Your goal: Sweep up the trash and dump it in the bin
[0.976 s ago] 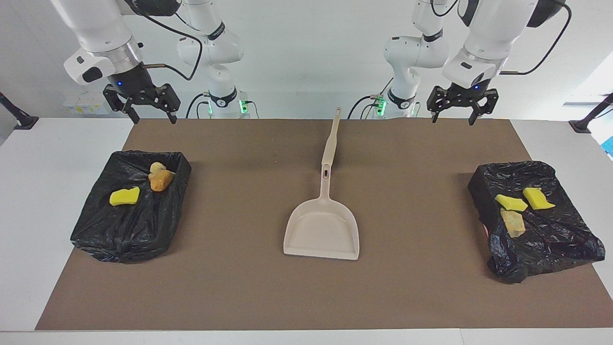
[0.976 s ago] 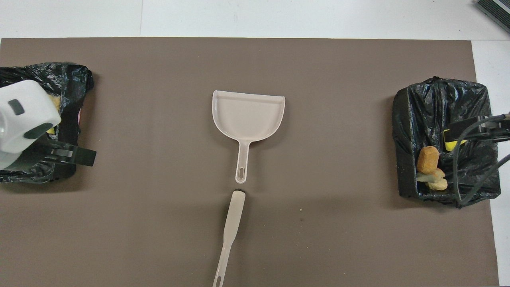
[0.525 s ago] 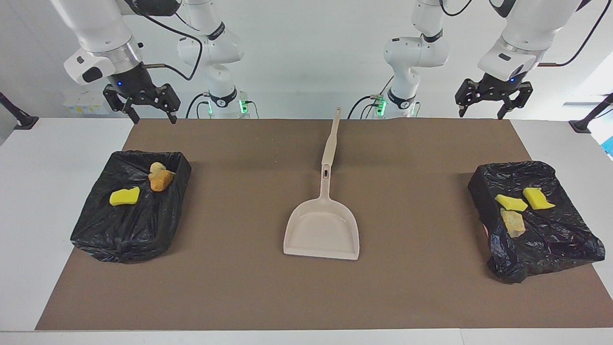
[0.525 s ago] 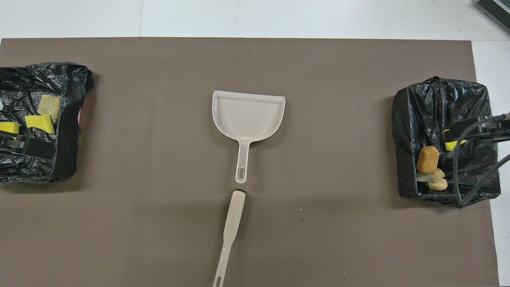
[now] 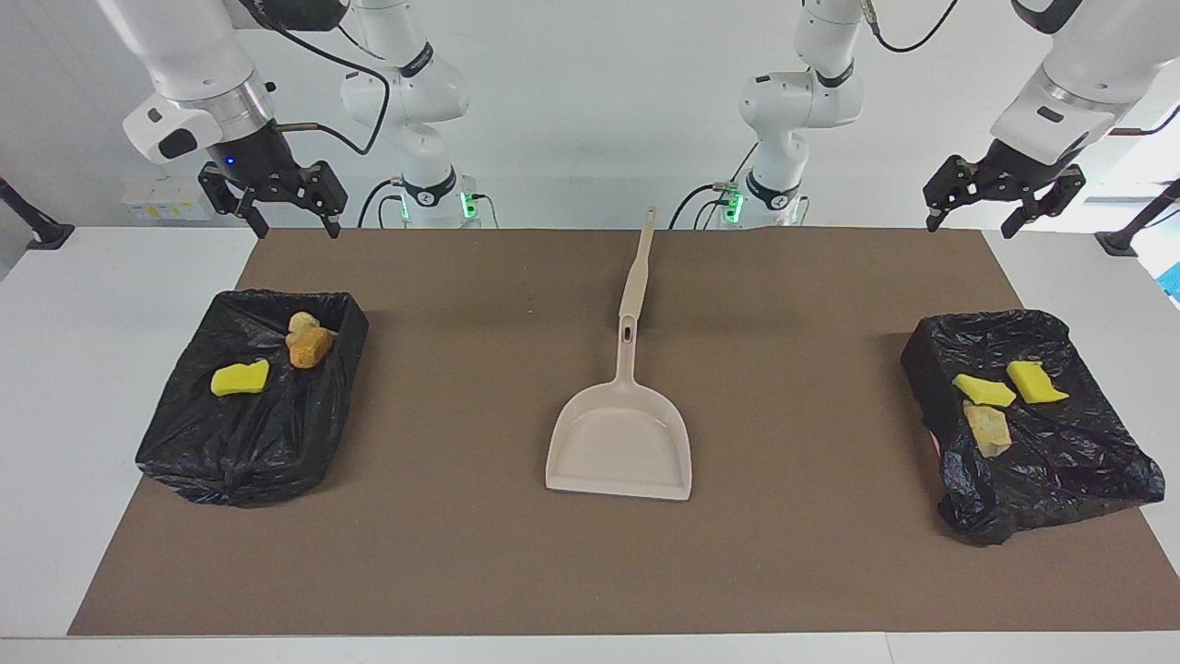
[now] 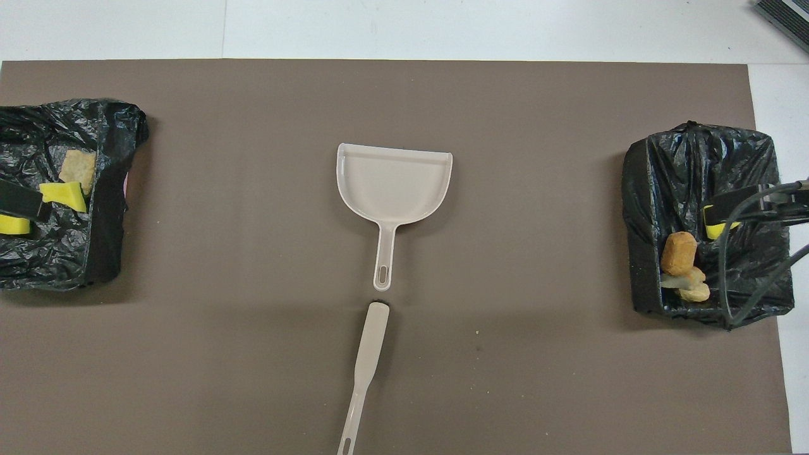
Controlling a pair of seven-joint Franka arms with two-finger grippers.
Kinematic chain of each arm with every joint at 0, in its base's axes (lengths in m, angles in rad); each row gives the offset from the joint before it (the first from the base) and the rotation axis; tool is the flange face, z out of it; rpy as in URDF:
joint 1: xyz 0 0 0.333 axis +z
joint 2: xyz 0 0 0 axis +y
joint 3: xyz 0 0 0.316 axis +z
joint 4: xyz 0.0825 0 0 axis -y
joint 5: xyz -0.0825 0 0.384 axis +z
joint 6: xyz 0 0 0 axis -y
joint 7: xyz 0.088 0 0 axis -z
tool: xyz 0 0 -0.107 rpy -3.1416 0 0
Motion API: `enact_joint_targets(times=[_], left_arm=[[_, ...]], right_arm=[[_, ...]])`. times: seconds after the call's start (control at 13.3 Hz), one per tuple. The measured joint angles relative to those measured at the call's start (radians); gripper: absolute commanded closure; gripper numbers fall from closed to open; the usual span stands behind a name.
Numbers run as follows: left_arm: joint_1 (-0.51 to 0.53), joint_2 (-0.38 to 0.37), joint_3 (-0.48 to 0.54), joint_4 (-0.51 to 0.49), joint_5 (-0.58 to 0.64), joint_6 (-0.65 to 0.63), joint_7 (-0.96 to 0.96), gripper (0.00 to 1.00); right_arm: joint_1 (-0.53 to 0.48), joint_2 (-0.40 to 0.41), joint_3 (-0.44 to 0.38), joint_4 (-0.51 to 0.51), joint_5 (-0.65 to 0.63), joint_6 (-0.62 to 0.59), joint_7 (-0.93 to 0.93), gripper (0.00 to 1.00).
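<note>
Trash (image 6: 679,253) partly hidden under right gripper (image 5: 273,205)

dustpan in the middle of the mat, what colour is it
Plain beige, no pattern; the dustpan shows best in the overhead view.

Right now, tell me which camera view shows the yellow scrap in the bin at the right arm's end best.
The facing view: the yellow scrap lies fully exposed on the black bag of the bin. In the overhead view the right gripper, up in the air, and its cable hide all but a sliver of it.
</note>
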Motion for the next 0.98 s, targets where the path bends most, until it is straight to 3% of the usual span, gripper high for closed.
enact_joint_targets(times=[0.98], left_arm=[[0.001,-0.084,-0.004,-0.116,-0.009,0.017,0.0,0.0]], right_arm=[[0.0,0.0,0.0,0.0,0.0,0.0,0.0,0.0]])
